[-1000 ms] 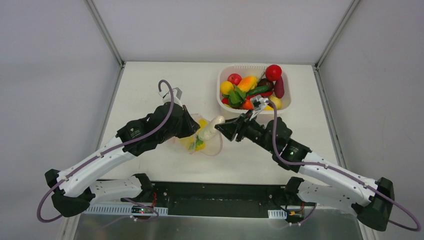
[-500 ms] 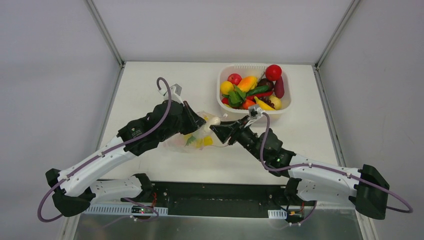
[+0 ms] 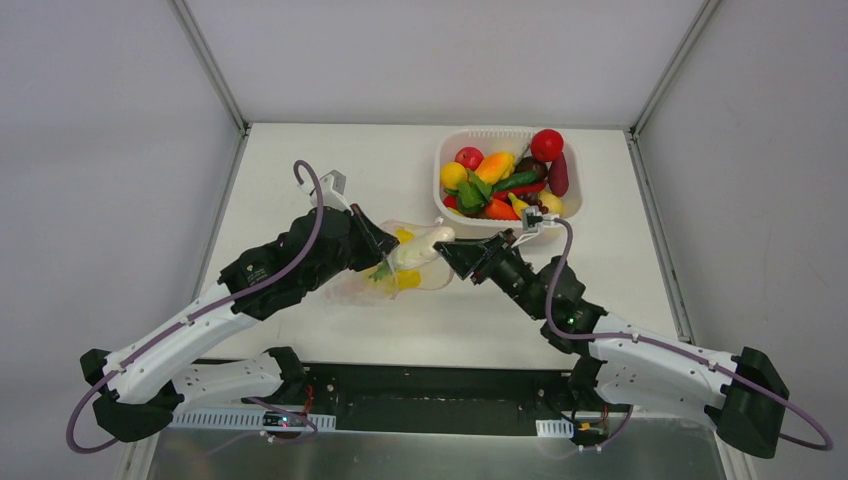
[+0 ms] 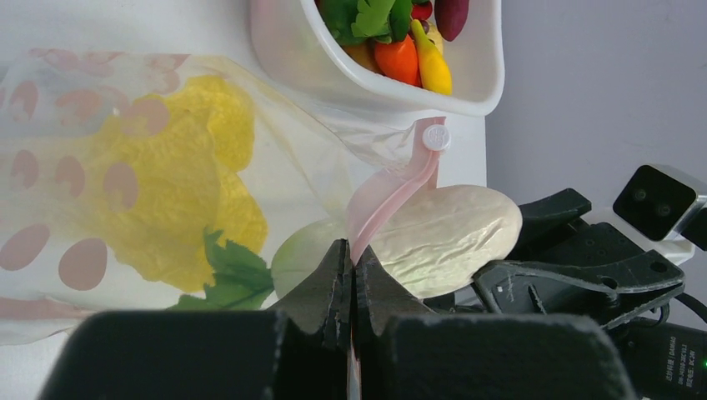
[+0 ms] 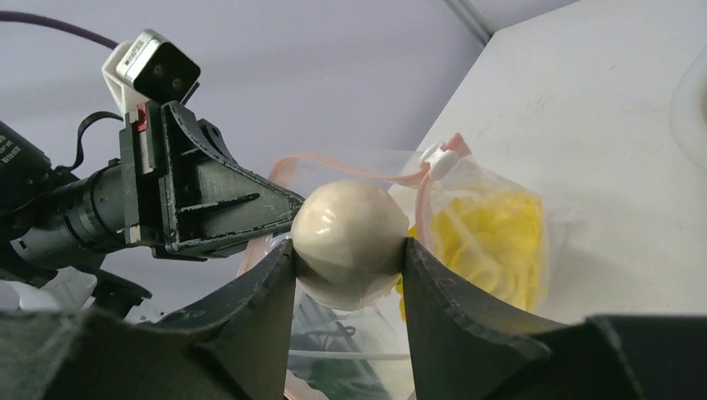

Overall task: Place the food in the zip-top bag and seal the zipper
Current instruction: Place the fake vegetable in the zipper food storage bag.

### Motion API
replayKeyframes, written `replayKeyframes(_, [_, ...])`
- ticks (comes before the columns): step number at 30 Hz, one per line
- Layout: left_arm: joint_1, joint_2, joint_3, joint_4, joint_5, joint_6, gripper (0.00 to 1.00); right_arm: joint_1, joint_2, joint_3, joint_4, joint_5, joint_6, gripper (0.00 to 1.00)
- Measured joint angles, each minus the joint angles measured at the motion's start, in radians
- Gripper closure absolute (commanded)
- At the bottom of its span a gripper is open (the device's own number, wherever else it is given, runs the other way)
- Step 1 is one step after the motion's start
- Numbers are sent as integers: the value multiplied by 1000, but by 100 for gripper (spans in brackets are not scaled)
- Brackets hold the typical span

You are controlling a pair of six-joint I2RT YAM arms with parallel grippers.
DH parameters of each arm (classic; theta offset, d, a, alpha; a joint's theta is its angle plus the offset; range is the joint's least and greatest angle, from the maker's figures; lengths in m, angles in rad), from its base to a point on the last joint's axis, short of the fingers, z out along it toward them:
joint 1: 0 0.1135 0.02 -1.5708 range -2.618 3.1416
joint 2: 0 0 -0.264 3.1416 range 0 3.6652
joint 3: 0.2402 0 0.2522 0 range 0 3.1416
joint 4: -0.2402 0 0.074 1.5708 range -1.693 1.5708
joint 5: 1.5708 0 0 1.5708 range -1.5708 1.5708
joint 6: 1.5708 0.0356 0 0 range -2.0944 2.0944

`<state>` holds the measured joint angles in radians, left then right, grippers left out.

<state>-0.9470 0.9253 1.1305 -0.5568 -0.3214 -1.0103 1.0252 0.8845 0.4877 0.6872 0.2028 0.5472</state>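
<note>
The left hand [image 4: 352, 250] is pinched shut on the zipper [image 4: 388, 196], holding the pink strip up so the zip-top bag [image 4: 125, 167] gapes toward the right arm. The strip's white slider [image 4: 434, 137] sits at its far end, just in front of the white basket [image 4: 333, 75]. A yellow leafy toy [image 4: 192, 175] already lies inside the bag on the counter [image 3: 300, 170].

The right hand [image 5: 348, 250] is clamped on a pale toy cabbage [image 5: 348, 237], one finger on each side. The cabbage's greenish tip is at the bag's mouth, apparently just behind the film. The rest of the food is heaped in the basket.

Compared with half a second ago, the right hand has drawn slightly to the right, nearer the basket. The cabbage now lies flatter and shows more fully from above. The left wrist has swung a little to the left. The bag lies on the same patch of counter.
</note>
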Motion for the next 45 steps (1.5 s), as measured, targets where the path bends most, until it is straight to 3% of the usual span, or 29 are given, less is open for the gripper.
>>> replayKeyframes(10, [0,0,-6,0,0,0,100,-23,220,100,-11,-307,9,87])
replayKeyframes(16, [0,0,-15,2,0,-1,100,-23,310,139,-10,-377,-127,81])
replayKeyframes(22, [1,-9,-32,19,-3,-14,100,-22,345,142,10,-426,-318,62])
replayKeyframes(24, [9,-23,-44,25,-4,-23,100,-23,363,161,11,-483,-374,51])
replayKeyframes(26, [21,-39,-51,25,-5,-28,100,-26,389,198,-2,-545,-400,33])
replayKeyframes(27, [27,-48,-51,26,-6,-29,100,-31,406,228,-11,-584,-408,33])
replayKeyframes(29, [43,-65,-51,26,-11,-32,100,-42,426,265,-15,-640,-411,16])
replayKeyframes(30, [53,-77,-55,29,-13,-34,100,-51,430,275,-15,-664,-406,13])
replayKeyframes(34, [77,-108,-69,31,-13,-48,100,-117,422,281,-19,-750,-370,18])
replayKeyframes(40, [98,-130,-108,47,-13,-60,100,-163,341,304,-158,-792,-356,56])
replayKeyframes(45, [111,-148,-114,45,-22,-66,100,-164,322,379,-292,-792,-370,63])
